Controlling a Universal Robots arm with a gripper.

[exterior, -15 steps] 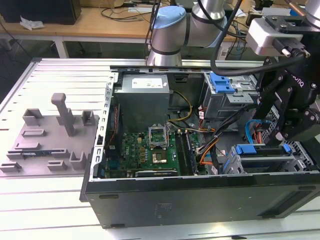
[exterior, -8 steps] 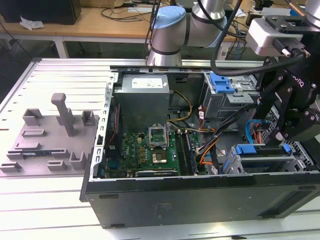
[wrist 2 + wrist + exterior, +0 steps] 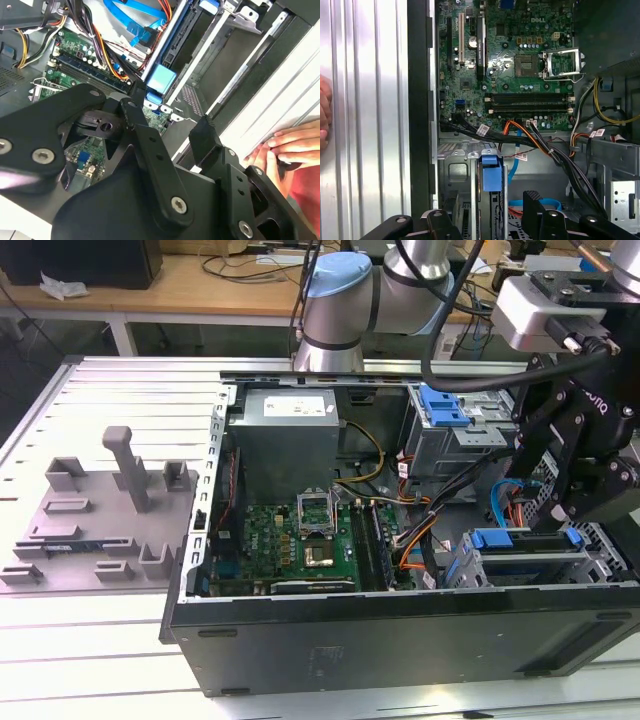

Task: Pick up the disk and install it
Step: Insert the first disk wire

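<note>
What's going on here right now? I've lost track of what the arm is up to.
The robot arm's gripper hangs open and empty over the drive cage of an open computer case that lies on its side. What looks like the disk, with its blue carrier round it, sits in that cage beneath the gripper, not gripped. A person's hand rests on the aluminium table beside the case.

Open room is left above the motherboard (image 3: 300,535) in the uncovered case (image 3: 400,635). Beside the drive cage (image 3: 530,565), passage is narrowed by cable bundles (image 3: 425,530) strung across, and the cage is overhung by the gripper (image 3: 485,207). Outside the case wall, the table (image 3: 370,100) is occupied by a person's hand (image 3: 292,150).
</note>
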